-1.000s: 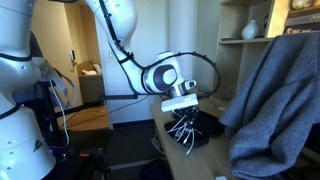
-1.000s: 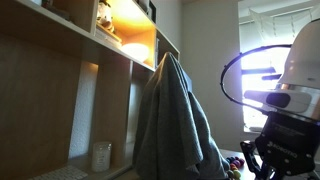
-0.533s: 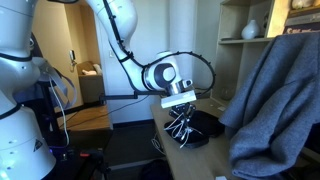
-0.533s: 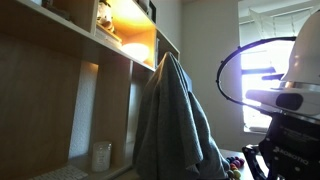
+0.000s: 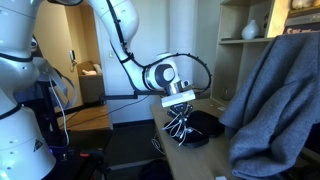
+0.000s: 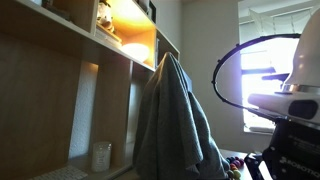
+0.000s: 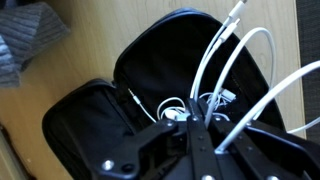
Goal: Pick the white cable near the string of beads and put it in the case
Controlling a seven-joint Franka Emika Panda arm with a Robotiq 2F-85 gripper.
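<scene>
The black case (image 7: 88, 122) lies open on the wooden table, both halves showing in the wrist view. My gripper (image 7: 190, 120) hangs over it, shut on the white cable (image 7: 245, 55), whose loops sweep across the far half of the case. A thinner white cord with a plug lies coiled inside the case. In an exterior view the gripper (image 5: 179, 104) holds the cable (image 5: 181, 128) with its loops dangling just above the case (image 5: 203, 127). In an exterior view only the gripper's dark body (image 6: 285, 160) shows at the right edge.
A large grey cloth (image 5: 272, 90) hangs right beside the case; it also shows in the wrist view (image 7: 25, 40) and in an exterior view (image 6: 175, 120). Coloured beads (image 6: 233, 164) lie near the gripper. The table edge (image 5: 166, 143) is close. Shelves (image 5: 250, 38) stand behind.
The gripper has shifted slightly sideways with the cable still hanging from it over the case. Nothing else has moved.
</scene>
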